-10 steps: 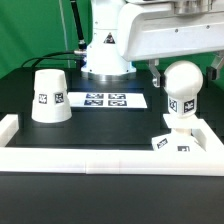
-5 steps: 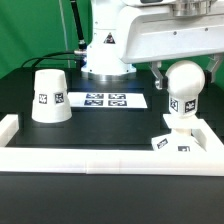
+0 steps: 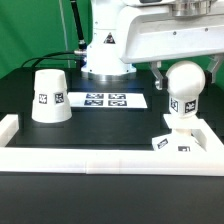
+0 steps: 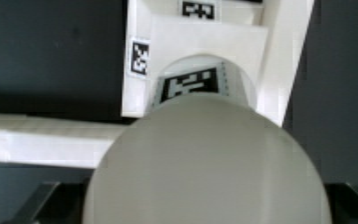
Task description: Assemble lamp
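Bulb [image 3: 184, 85] sits on the base [image 3: 178, 142] by the counter's front rail [image 3: 110, 157], shade [image 3: 50, 96] well apart, claw [image 3: 185, 72] flanking it, pinching or not I can't tell, and the wrist view's swamped by bulb.

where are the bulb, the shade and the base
bulb [image 3: 184, 80]: exterior view, on its round globe
shade [image 3: 50, 102]: exterior view, on its side wall
base [image 3: 172, 143]: exterior view, on its body between the tags
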`<state>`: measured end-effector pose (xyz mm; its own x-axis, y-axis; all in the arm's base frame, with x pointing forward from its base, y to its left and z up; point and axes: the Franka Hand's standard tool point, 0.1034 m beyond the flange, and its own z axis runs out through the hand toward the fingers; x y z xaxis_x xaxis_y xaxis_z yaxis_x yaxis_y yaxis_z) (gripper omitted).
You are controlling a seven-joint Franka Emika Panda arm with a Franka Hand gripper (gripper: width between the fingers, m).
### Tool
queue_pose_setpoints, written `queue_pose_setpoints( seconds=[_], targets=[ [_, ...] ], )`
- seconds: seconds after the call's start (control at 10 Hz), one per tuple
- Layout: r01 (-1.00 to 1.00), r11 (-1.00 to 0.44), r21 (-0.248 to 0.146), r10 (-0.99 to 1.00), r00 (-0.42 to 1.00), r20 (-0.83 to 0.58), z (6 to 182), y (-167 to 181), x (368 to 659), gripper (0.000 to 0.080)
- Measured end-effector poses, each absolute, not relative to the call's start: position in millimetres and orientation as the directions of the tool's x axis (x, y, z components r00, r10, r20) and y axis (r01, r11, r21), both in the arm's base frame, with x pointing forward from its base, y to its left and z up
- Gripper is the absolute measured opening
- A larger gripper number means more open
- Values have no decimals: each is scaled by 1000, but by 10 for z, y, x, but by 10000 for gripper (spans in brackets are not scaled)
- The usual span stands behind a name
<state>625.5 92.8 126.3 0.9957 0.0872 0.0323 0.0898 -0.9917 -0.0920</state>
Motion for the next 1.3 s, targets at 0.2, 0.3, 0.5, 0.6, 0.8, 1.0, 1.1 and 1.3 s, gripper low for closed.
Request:
queue_pose_setpoints(
  seconds=[0.2,0.3,0.5,0.6,0.8,1.0,1.1,1.3],
  targets=[
    [-122,-989,-88,-126,991,41,1303,943,6222,579],
    [-220,-971,-90,-224,974,34,1311,943,6222,579],
    [-390,-916,-96,-394,919,19,1314,920,6208,579],
    [-430,-898,-97,-433,901,15,1314,915,6208,580],
    [-525,-846,-96,-527,850,3,1309,901,6204,580],
    [-664,-743,-83,-665,746,-21,1304,899,6175,580],
    [-754,-653,-73,-753,657,-42,1296,918,6146,580],
    [-851,-521,-62,-849,525,-64,1286,961,6124,580]
  ],
)
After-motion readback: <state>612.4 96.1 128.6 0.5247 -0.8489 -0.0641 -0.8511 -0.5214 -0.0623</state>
